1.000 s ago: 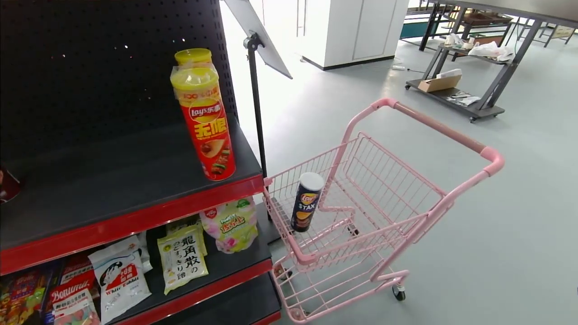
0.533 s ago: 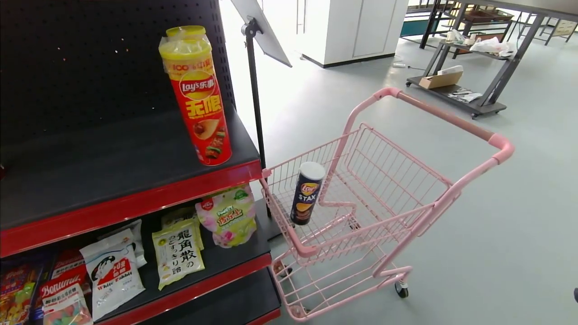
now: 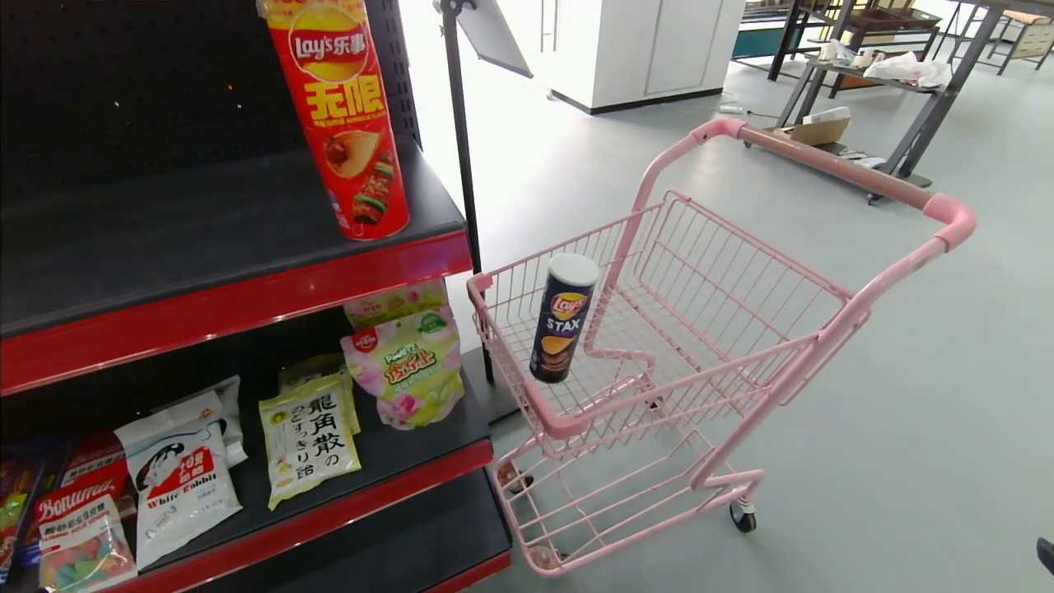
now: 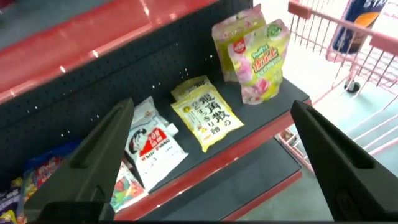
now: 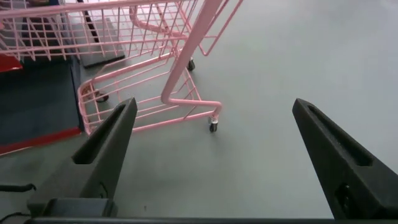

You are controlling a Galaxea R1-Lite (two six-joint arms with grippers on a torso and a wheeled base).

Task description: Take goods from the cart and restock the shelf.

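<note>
A dark blue chip can [image 3: 562,317] stands upright in the front left corner of the pink cart's [image 3: 832,325] basket, beside the shelf. A tall red chip can [image 3: 346,123] stands on the black upper shelf [image 3: 206,247] near its right end. My left gripper [image 4: 212,104] is open in front of the middle shelf, facing a yellow bag [image 4: 208,118], a white bag [image 4: 152,143] and a green-pink pouch [image 4: 255,50]. The blue can [image 4: 357,18] shows beyond them. My right gripper [image 5: 216,102] is open low over the floor, facing the cart's lower rack [image 5: 143,93].
Snack bags [image 3: 309,436] lie along the middle shelf. A sign stand's pole [image 3: 461,165] rises between shelf and cart. Metal tables [image 3: 865,99] and a white cabinet [image 3: 642,49] stand far back. Open grey floor [image 3: 906,453] lies right of the cart.
The head camera has moved, so the shelf and cart sit higher and larger in the picture. The cans and the cart keep their places.
</note>
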